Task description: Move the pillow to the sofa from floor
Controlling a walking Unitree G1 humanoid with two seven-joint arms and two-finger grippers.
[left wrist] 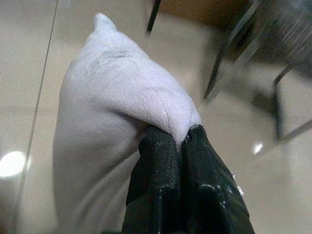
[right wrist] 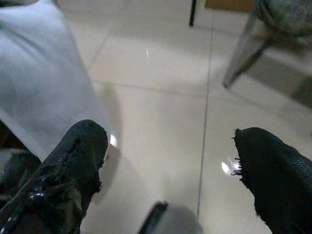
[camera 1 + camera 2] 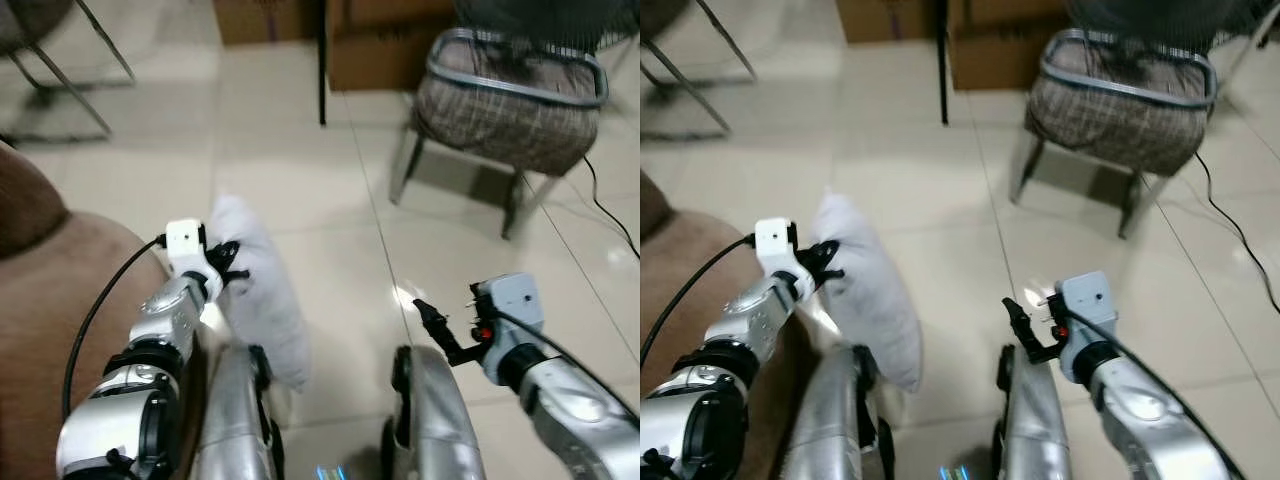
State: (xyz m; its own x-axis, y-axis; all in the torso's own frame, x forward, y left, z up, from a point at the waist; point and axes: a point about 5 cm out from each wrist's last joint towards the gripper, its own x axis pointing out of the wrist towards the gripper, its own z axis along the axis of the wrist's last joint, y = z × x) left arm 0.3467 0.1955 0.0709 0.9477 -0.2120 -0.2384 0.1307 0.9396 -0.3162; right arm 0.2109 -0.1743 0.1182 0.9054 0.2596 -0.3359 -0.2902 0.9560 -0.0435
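left gripper (image 1: 180, 141): fingers pressed together, pinching a fold of the soft white fabric pillow (image 3: 262, 290)
pillow: hangs from that pinch, most of its bulk sagging below and ahead of the fingertips; looks lifted, though whether its lower end is off the glossy beige tiled floor (image 3: 330, 170) I cannot tell
right gripper (image 2: 170, 146): fingers spread wide, nothing between them, hovering over bare tile, well apart from the pillow
sofa: brown upholstered sofa (image 3: 50, 290) sits just beside the left arm, on its outer side, behind the pinch point
other: plaid cushioned stool with metal legs (image 3: 510, 105) ahead of the right gripper, not in the path
step: pick looks done, carry/transfer in hand (my read)
next: swing the left arm outward over the sofa cushion, then let go; the single-fold pinch is thin, so move slowly or the fabric may slip
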